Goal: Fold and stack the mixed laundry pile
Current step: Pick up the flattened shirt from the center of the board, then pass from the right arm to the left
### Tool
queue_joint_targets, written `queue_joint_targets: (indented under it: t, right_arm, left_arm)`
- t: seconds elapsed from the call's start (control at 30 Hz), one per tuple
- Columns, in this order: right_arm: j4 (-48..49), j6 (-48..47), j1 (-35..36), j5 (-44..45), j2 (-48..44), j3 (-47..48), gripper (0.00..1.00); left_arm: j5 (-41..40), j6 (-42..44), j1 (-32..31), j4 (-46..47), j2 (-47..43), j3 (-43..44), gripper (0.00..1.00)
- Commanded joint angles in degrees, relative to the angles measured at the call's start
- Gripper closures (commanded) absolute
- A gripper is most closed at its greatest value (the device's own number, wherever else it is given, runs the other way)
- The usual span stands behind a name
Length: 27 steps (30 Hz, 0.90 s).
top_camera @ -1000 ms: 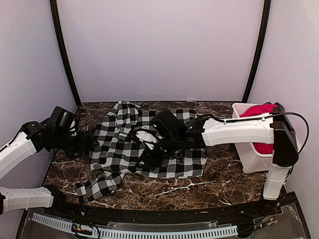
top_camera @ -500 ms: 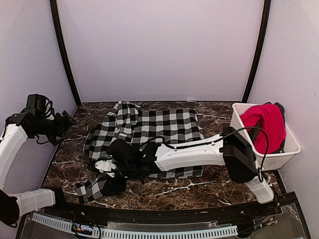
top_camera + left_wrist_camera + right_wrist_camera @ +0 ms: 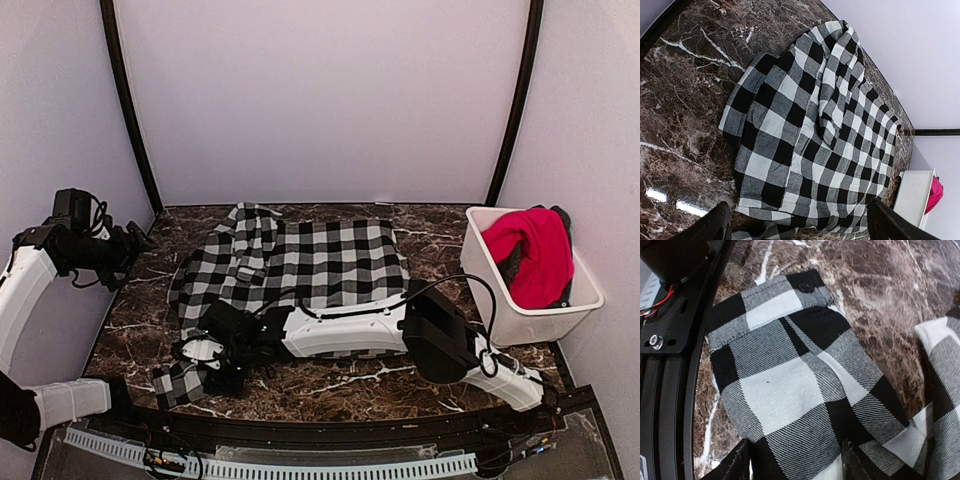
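Observation:
The black-and-white checked shirt point(image 3: 320, 265) lies spread flat on the marble table; it fills the left wrist view point(image 3: 810, 130). Its sleeve point(image 3: 180, 380) trails to the front left. My right gripper point(image 3: 212, 360) is low over that sleeve, jaws open with the buttoned cuff end point(image 3: 790, 385) lying beyond the fingertips point(image 3: 735, 462). My left gripper point(image 3: 132, 245) is raised at the far left, open and empty, well above the shirt point(image 3: 800, 231). The red garment point(image 3: 535, 255) sits in the white bin point(image 3: 520, 320) at the right.
The bin also shows in the left wrist view point(image 3: 914, 196), beyond the shirt's far corner. The table's black front rail point(image 3: 670, 370) runs right beside the sleeve cuff. My right arm point(image 3: 350, 330) lies stretched across the shirt's front hem. Bare marble point(image 3: 440, 375) lies in front.
My right arm has swung from the shirt's middle down to the front-left sleeve. My left arm lifted off the shirt's left edge and has since stayed still.

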Motion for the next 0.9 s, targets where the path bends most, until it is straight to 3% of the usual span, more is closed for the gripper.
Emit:
queue_joint_targets:
  t: [0.0,0.07,0.17,0.2,0.53,0.7,0.87]
  right_arm:
    - [-2.97,-1.62,1.55,1.97,1.56,1.04,0.48]
    - [-3.01,-1.45,1.9,1.9,1.08,-0.27,0.61]
    - [-2.85,-1.66,2.66,2.85,-1.1,-2.28,0.95]
    - [-3.05,-1.7,2.9,2.88,-2.47,-2.63,1.0]
    - [1.17,-0.7,3.11,-3.34,-29.6,-9.11,1.0]
    - [0.67,-0.54,2.96,-4.53,-33.26,-6.49,1.0]
    - [1.34,2.61,-0.53,-5.5,-31.21,-4.33,1.0]
  left_arm:
    - [1.0,1.65,0.95,0.79,0.29,0.81,0.07]
    - [1.17,2.0,1.19,0.72,0.65,1.17,0.07]
    - [1.6,2.35,1.62,0.71,0.88,1.44,0.07]
    - [1.62,2.37,1.67,0.76,0.91,1.42,0.07]
    - [2.02,2.61,2.07,2.61,1.79,0.65,0.07]
    - [2.71,2.53,2.13,4.16,1.9,-0.8,0.07]
    - [4.62,3.88,2.14,5.89,-0.04,-3.33,0.05]
